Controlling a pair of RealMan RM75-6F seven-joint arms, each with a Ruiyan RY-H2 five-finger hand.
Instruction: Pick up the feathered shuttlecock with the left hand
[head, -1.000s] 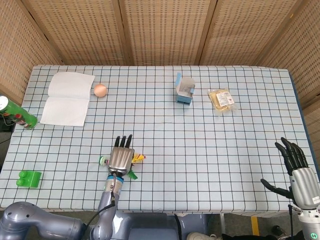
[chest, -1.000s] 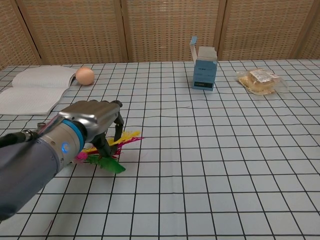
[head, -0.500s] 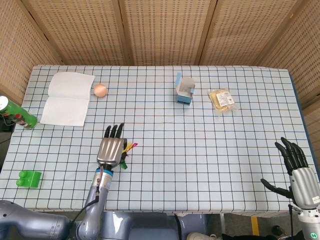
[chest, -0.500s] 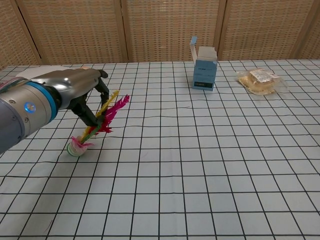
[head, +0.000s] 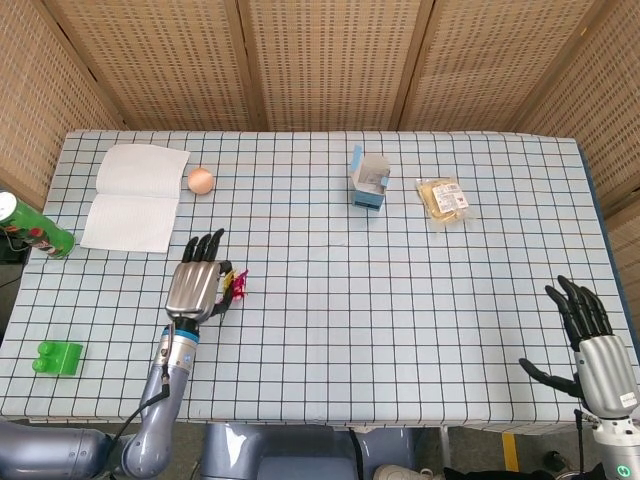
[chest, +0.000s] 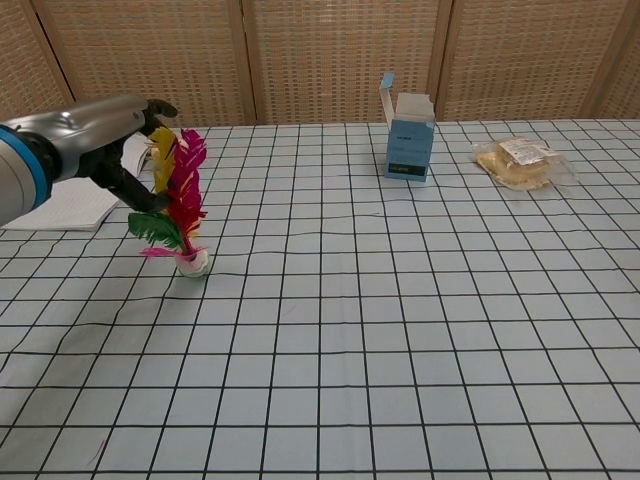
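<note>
The feathered shuttlecock (chest: 181, 200) hangs upright, its yellow, pink and green feathers up and its white base (chest: 193, 263) at or just above the checked cloth. My left hand (chest: 100, 140) pinches the tops of the feathers from the left. In the head view the left hand (head: 197, 288) covers most of the shuttlecock, and only yellow and pink feather tips (head: 238, 285) show at its right. My right hand (head: 590, 340) stays over the table's front right corner with fingers spread and nothing in it.
An open notebook (head: 135, 195) and an egg (head: 200, 180) lie at the back left. A blue carton (head: 369, 180) and a snack packet (head: 442, 197) are at the back right. A green can (head: 35, 228) and a green block (head: 58, 357) sit by the left edge.
My left hand has lifted and moved left and away with the feathers in its grip. The shuttlecock swung from lying flat to hanging upright, base down. The right hand barely moved.
</note>
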